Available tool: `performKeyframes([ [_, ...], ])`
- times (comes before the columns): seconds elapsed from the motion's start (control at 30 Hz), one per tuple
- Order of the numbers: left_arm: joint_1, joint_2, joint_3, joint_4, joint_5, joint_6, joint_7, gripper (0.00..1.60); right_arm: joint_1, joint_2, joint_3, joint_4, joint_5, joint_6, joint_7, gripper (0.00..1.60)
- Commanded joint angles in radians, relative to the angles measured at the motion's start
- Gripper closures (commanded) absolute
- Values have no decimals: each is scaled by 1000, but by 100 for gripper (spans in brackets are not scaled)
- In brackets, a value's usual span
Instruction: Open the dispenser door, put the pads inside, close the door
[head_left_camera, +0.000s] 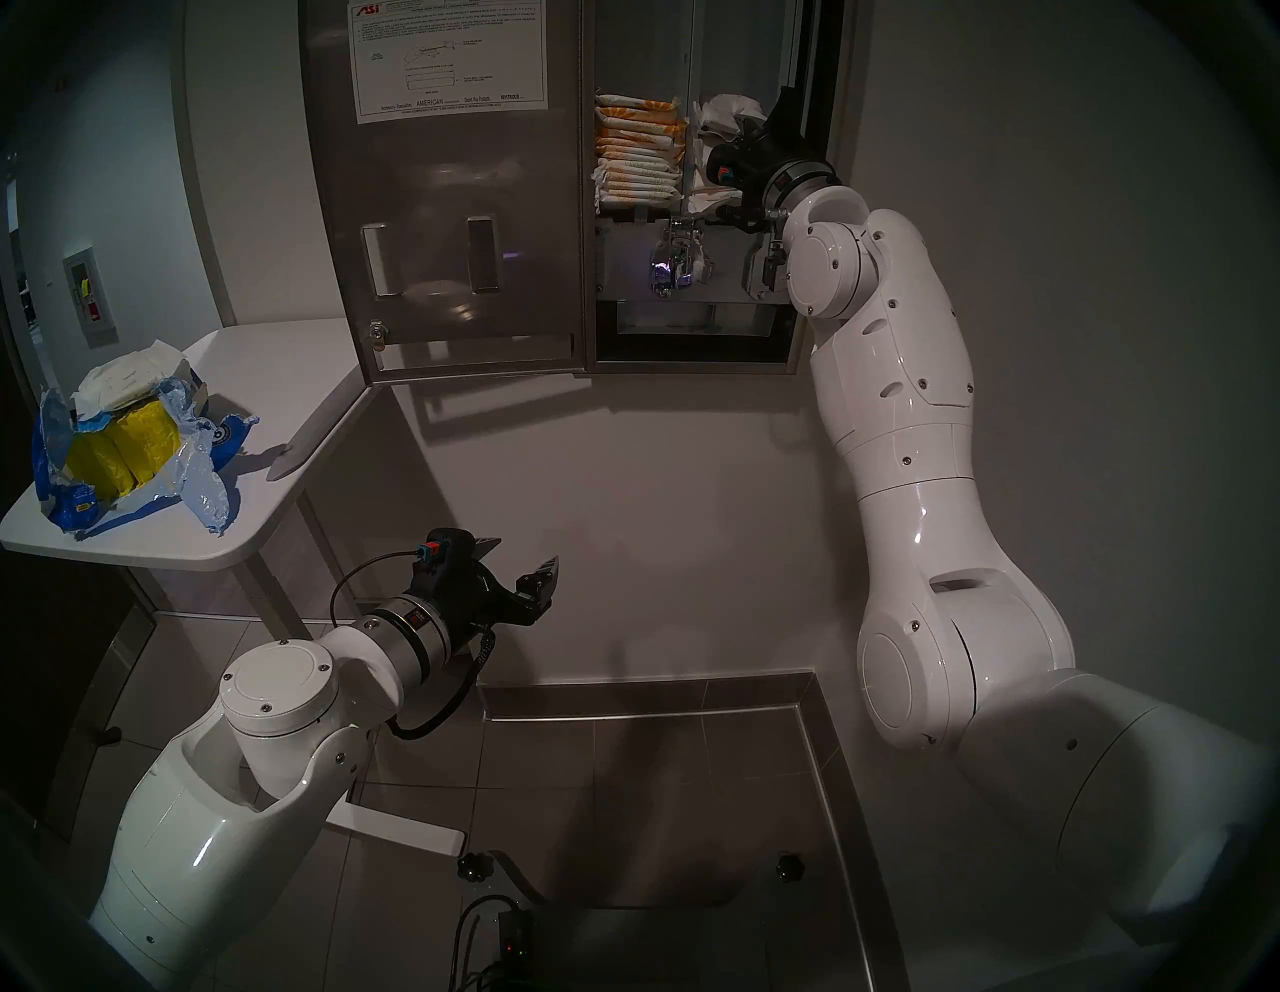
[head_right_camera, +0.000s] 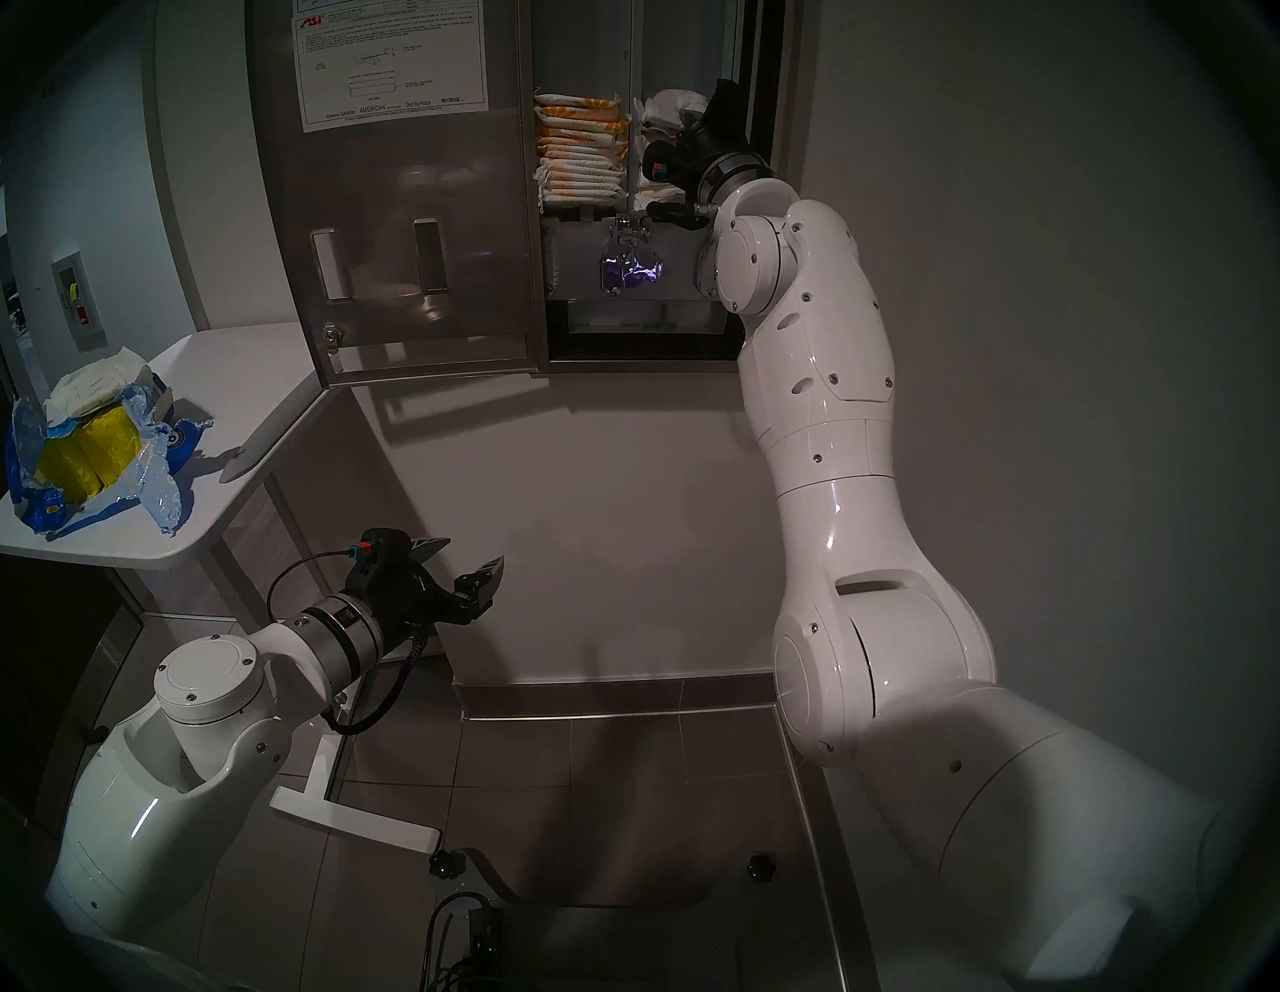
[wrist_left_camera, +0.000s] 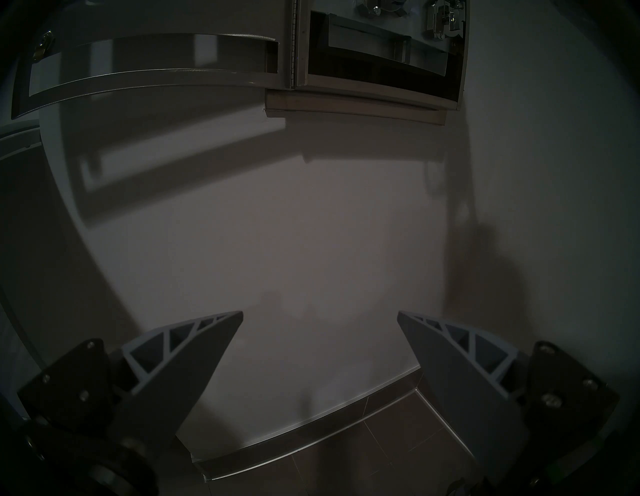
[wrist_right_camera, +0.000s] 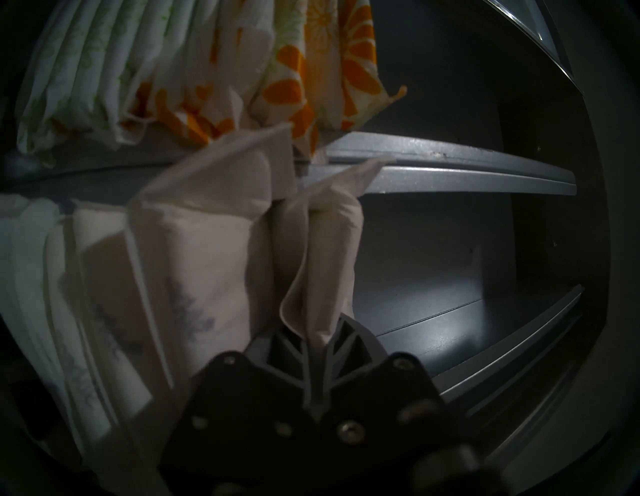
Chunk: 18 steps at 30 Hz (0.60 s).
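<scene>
The dispenser door (head_left_camera: 450, 242) hangs open to the left, its back with the white instruction sheet (head_left_camera: 450, 62) facing me. My right gripper (head_left_camera: 724, 131) reaches into the cabinet's right compartment. In the right wrist view it (wrist_right_camera: 317, 350) is shut on a plain white pad (wrist_right_camera: 325, 249), held beside several white pads (wrist_right_camera: 207, 249) stacked there. More white pads (head_left_camera: 131, 377) lie on the package on the table. My left gripper (head_left_camera: 530, 554) hangs open and empty low by the wall, below the door; the left wrist view shows it (wrist_left_camera: 320, 313) open.
Orange-printed pads (head_left_camera: 637, 149) fill the cabinet's left compartment. Yellow bundles in torn blue plastic (head_left_camera: 131, 443) sit on the white table (head_left_camera: 277, 388) at the left. Chrome lever mechanisms (head_left_camera: 675, 263) hang below the compartments. A steel floor edge (head_left_camera: 817, 762) runs along the right.
</scene>
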Motion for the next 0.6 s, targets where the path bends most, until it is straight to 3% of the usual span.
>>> performKeyframes([
  [0.0,-15,1,-14,-30,3,-10,2,0,25,10,8,-46,-4,11,42,160],
  [0.57,-15,0,-14,-30,4,-9,2,0,85,-2,13,33,-16,30,87,160],
])
